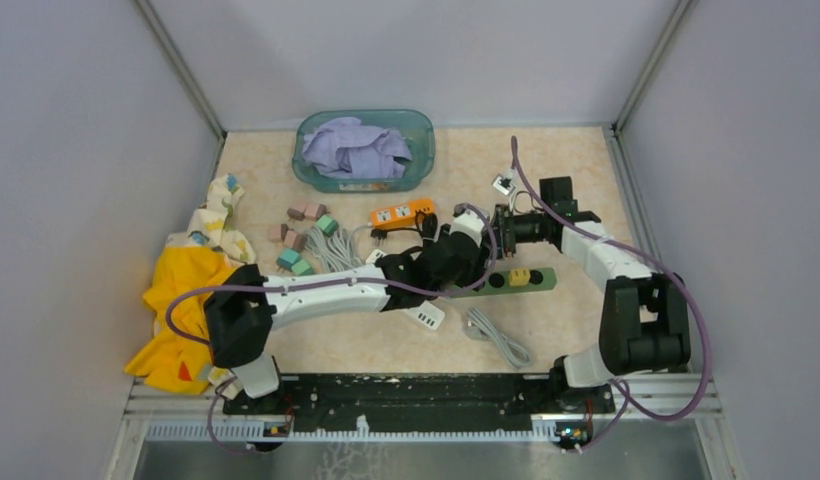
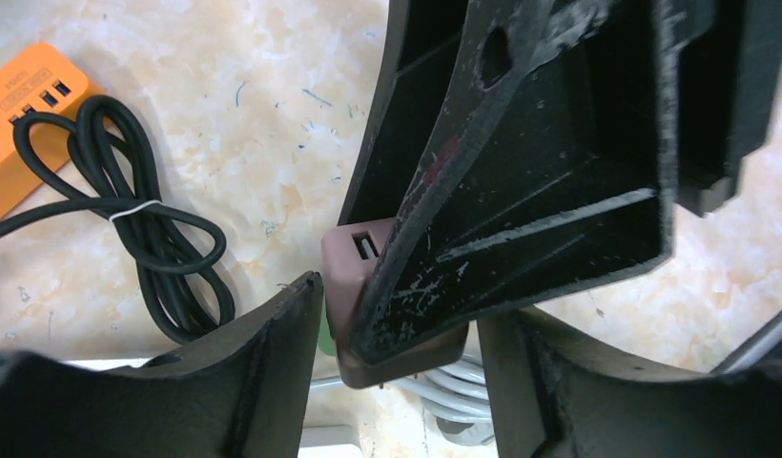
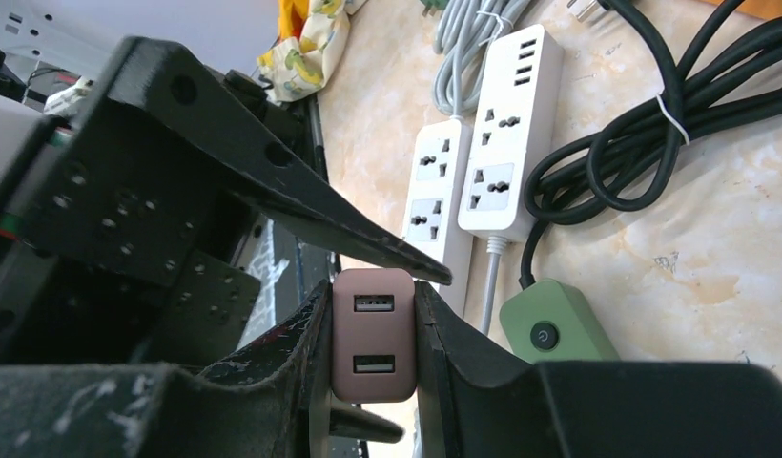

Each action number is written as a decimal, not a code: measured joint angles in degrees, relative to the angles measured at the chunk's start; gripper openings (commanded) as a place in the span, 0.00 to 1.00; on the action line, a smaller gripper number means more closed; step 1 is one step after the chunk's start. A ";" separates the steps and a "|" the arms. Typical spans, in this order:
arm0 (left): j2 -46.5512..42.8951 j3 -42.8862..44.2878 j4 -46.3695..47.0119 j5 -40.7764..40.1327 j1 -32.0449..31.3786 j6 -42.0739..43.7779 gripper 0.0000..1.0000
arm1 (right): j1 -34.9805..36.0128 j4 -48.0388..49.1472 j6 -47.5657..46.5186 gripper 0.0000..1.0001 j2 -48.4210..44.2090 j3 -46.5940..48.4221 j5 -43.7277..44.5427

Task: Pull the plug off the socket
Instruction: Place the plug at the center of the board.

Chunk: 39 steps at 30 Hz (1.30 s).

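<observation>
My right gripper (image 3: 373, 298) is shut on a dusty-pink two-port USB plug (image 3: 373, 334), pinching its two sides. The plug is held in the air, apart from the green power strip (image 1: 516, 279), whose switch end (image 3: 549, 334) lies to the plug's right. A yellow plug (image 1: 520, 276) sits in that strip. My left gripper (image 2: 401, 320) is open, with one jaw on each side of the pink plug (image 2: 354, 262) and of the right gripper's finger (image 2: 521, 181) and a gap on both sides. In the top view the two grippers meet over the back edge of the strip's left part, left (image 1: 462, 252) and right (image 1: 494, 232).
An orange power strip (image 1: 401, 213) with a coiled black cable (image 2: 149, 239) lies behind. Two white power strips (image 3: 502, 143) and a grey cable bundle (image 1: 496, 335) lie near the strip. A teal bin (image 1: 422, 160) with purple cloth, small blocks (image 1: 301, 235) and yellow cloth (image 1: 186, 290) are left.
</observation>
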 measured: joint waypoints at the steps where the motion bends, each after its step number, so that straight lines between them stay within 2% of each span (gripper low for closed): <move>1: 0.90 0.66 -0.74 -0.22 -0.09 -0.24 0.56 | 0.00 0.00 0.07 0.03 0.02 0.00 0.00; 4: 2.78 2.12 -2.69 -0.72 -0.26 -0.31 0.24 | 0.00 0.17 0.17 0.07 0.20 0.00 0.42; 6: 3.08 2.47 -3.15 -1.18 -0.35 -0.46 0.14 | -0.02 0.17 0.35 0.15 0.35 0.00 0.48; 8: 3.08 2.51 -3.26 -1.44 -0.33 -0.31 0.10 | -0.04 0.33 0.37 0.26 0.39 0.00 0.42; 13: 2.86 1.90 -2.93 -2.01 -0.44 0.68 0.07 | -0.07 0.33 0.28 0.60 0.39 0.04 0.26; 16: 0.92 -2.23 -1.64 -2.12 -0.39 1.64 0.06 | -0.15 -1.22 -1.46 0.73 0.39 0.11 0.37; 22: -8.20 -15.21 1.73 -0.90 1.36 1.90 0.00 | -0.70 -6.32 -6.23 0.73 0.37 1.73 1.60; 27: -20.09 -26.97 3.67 3.19 7.41 0.68 0.00 | -1.68 -8.28 -8.98 0.73 0.04 2.12 3.91; 34: -36.89 -38.73 3.43 8.24 28.13 -6.82 0.00 | -2.12 -9.16 -10.58 0.73 0.00 2.34 5.81; 39: -40.04 -43.43 3.15 12.15 40.04 -10.01 0.00 | -2.25 -9.55 -10.95 0.73 0.00 2.34 6.36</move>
